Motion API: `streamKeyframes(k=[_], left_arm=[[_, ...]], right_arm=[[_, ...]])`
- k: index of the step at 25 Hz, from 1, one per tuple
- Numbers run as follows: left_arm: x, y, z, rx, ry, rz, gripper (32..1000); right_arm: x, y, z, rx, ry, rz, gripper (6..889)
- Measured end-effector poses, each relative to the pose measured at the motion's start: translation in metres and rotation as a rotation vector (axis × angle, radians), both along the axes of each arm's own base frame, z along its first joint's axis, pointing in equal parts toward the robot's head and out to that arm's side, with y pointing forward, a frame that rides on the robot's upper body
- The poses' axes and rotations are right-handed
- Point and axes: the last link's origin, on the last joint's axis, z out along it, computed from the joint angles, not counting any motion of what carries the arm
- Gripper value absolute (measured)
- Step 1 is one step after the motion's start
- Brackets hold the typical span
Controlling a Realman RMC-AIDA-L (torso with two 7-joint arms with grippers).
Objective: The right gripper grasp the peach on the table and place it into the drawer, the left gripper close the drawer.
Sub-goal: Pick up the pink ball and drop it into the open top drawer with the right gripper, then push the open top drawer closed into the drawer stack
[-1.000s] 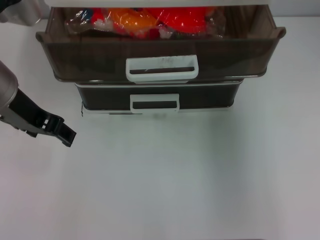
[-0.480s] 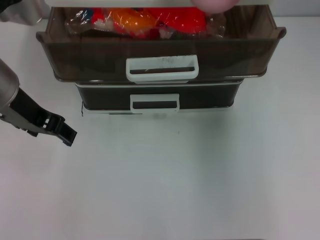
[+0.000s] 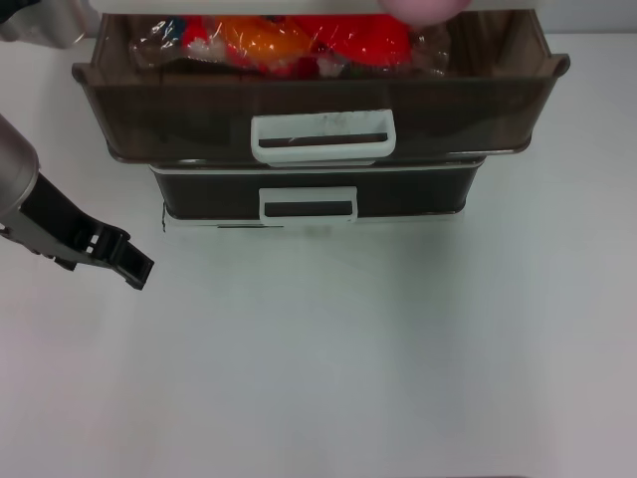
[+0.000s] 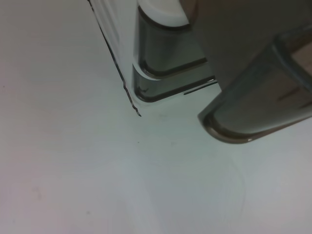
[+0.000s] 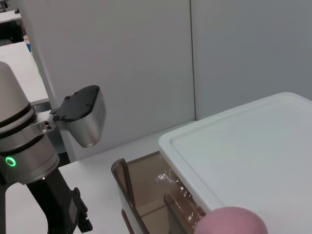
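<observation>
The drawer (image 3: 318, 105) stands pulled out at the top of the cabinet, its white loop handle (image 3: 322, 136) facing me. The pink peach (image 3: 423, 8) shows at the upper edge of the head view, over the drawer's back right. It also sits close under the right wrist camera as the peach (image 5: 234, 222), in front of the cabinet's white top (image 5: 253, 151). My right gripper holds it there, out of the head view. My left gripper (image 3: 134, 269) hovers low over the table (image 3: 348, 358), left of the cabinet and apart from it.
Orange and red wrapped packets (image 3: 269, 40) fill the drawer's left and middle. A lower drawer (image 3: 314, 194) with a small flat handle is shut beneath it. The left arm's silver body with its green ring (image 5: 10, 161) stands left of the cabinet.
The peach has come into the head view above the drawer's back right, where it was absent one second ago. The left gripper has hardly shifted.
</observation>
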Motion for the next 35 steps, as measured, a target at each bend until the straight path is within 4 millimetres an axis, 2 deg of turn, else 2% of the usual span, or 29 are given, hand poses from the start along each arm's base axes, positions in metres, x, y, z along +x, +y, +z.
streamKeyframes(k=[1,6,17,23,25,35], left_arm=[[0.0001,0.0,0.0001,0.0,0.0,0.0,798],[0.0002,-0.0002,-0.0004,0.0,-0.002,0.0,798],[0.0009,-0.0004,-0.001,-0.002,-0.004,-0.002,797],[0.0014,-0.0005,-0.0013,-0.003,-0.007,-0.002,797],[0.0016,-0.0006,-0.0014,-0.004,-0.007,-0.003,797],[0.0017,-0.0009,-0.0015,-0.005,-0.009,-0.002,797]], right_arm=[[0.0,0.0,0.0,0.0,0.0,0.0,81],[-0.0002,-0.0012,-0.0003,-0.004,-0.003,0.007,276],[-0.0016,-0.0022,0.0003,-0.005,0.002,0.015,513],[-0.0018,-0.0031,0.0035,0.011,0.003,0.02,728],[-0.0018,-0.0036,0.0045,0.016,0.002,0.022,881],[-0.0014,-0.0057,0.0073,0.032,-0.005,0.029,874]])
